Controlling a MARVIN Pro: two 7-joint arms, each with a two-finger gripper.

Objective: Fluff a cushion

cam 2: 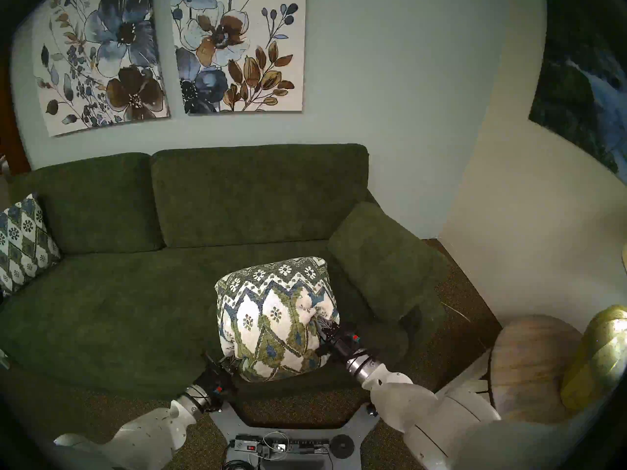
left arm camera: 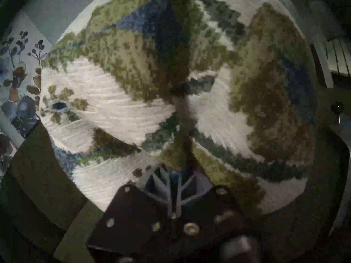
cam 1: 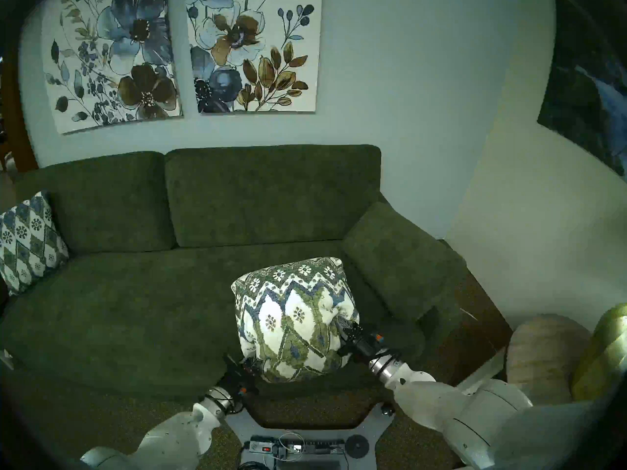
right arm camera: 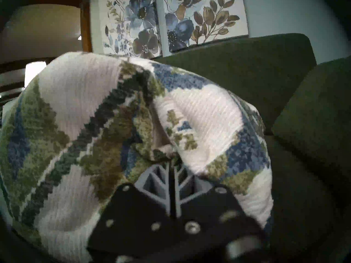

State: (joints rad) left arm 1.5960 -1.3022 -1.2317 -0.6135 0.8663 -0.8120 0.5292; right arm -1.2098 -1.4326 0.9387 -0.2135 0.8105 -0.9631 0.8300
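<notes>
The fingers of the left gripper [left arm camera: 173, 181] and of the right gripper [right arm camera: 171, 171] were pressed together, each pinching a fold of the cushion [cam 1: 291, 320]. The cushion was held between them at the near right of the green sofa [cam 1: 135, 289]. A second patterned pillow [cam 1: 25, 242] was seen at the far left.

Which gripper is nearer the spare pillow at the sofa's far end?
Left. The left gripper pinches the cushion's near-left corner, on the spare pillow's side; the right gripper grips its opposite edge, farther away.
</notes>
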